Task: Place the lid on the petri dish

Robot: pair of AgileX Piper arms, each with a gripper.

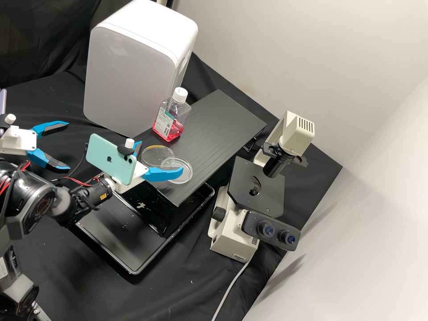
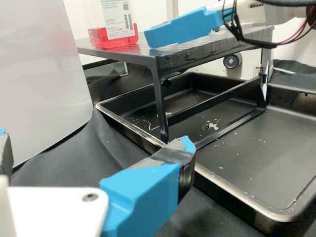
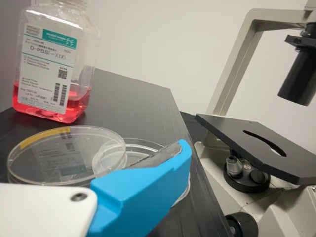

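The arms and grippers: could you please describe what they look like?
The left gripper and the right gripper each have a white body and two bright blue, tapering fingers with dark grey pads. The right arm is dark grey with rounded joints, and red and black cables run along it. A mint-green phone is clamped at its wrist.

You are seeing the clear, yellow-marked lid (image 1: 157, 155) lying flat near the shelf's (image 1: 223, 120) front edge, partly overlapping the smaller clear petri dish (image 1: 178, 162) beside it.
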